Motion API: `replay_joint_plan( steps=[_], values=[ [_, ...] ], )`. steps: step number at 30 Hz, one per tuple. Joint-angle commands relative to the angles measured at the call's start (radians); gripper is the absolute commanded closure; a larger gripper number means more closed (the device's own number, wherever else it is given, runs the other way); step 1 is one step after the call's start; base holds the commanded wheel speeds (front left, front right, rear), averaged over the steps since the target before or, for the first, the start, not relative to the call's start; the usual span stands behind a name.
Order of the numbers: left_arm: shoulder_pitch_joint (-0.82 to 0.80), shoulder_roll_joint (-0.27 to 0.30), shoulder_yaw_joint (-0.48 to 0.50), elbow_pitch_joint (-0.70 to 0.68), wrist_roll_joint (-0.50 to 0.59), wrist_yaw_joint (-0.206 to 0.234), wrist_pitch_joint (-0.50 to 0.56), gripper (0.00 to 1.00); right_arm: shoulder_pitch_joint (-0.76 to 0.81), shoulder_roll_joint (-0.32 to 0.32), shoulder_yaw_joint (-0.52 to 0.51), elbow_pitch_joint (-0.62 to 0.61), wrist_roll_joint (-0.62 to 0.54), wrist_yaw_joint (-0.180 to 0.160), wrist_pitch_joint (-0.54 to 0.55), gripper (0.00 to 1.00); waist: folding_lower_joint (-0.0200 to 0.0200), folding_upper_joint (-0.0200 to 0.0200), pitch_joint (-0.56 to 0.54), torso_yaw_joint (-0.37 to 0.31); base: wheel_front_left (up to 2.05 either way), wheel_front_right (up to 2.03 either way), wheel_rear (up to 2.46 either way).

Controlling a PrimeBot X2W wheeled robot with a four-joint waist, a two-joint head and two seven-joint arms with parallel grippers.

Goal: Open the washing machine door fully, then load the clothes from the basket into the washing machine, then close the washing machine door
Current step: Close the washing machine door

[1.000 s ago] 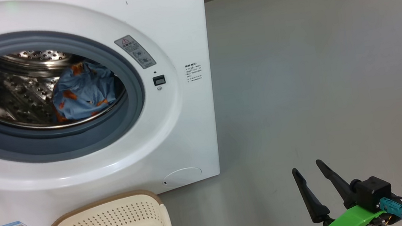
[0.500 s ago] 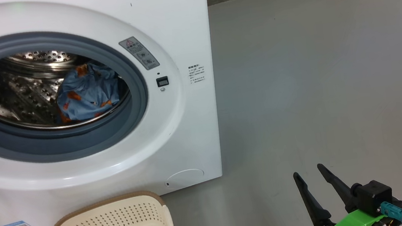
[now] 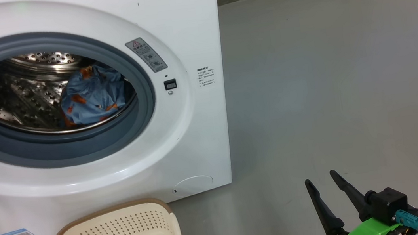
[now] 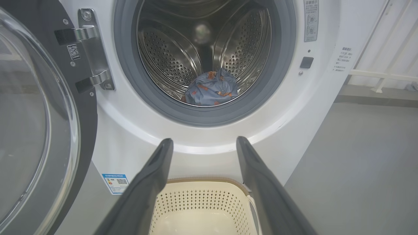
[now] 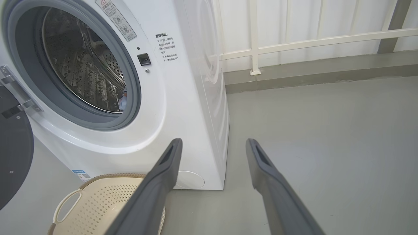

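Observation:
The washing machine stands with its round mouth uncovered. The clothes, a blue bundle with orange print, lie at the bottom of the steel drum, as the left wrist view shows. The washing machine door is swung out wide on its hinge at the left. The cream basket sits on the floor before the machine with nothing inside. My left gripper is open above the basket's near side. My right gripper is open over bare floor to the right of the machine, holding nothing.
Grey floor stretches to the right of the machine. A white railing and a low grey kerb run along the back wall. The door's steel hinge juts from the machine's left front.
The head camera has shifted slightly, so the machine sits a little further right in its view. The clothes, the basket and both open grippers have not moved.

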Motion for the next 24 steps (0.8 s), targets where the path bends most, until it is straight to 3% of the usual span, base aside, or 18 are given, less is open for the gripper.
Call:
replay_joint_plan(
  steps=[1, 17, 24],
  values=[
    [-0.013, 0.005, 0.034, -0.019, -0.007, 0.004, -0.006, 0.00, -0.007, 0.002, 0.020, -0.023, -0.004, 0.002, -0.005, 0.00, 0.0000, 0.0000, 0.000, 0.000, 0.00, 0.00, 0.00],
    [-0.017, 0.005, 0.044, -0.018, 0.004, 0.005, -0.006, 0.00, -0.007, 0.002, 0.023, -0.017, 0.007, 0.002, -0.005, 0.00, 0.0000, 0.0000, -0.002, -0.003, -0.02, 0.02, 0.00],
    [-0.021, 0.005, 0.048, -0.011, 0.007, 0.004, -0.006, 0.00, -0.006, 0.002, 0.021, -0.014, 0.007, 0.002, -0.005, 0.00, 0.0000, 0.0000, -0.002, -0.007, -0.80, 0.80, 0.00]
  ],
)
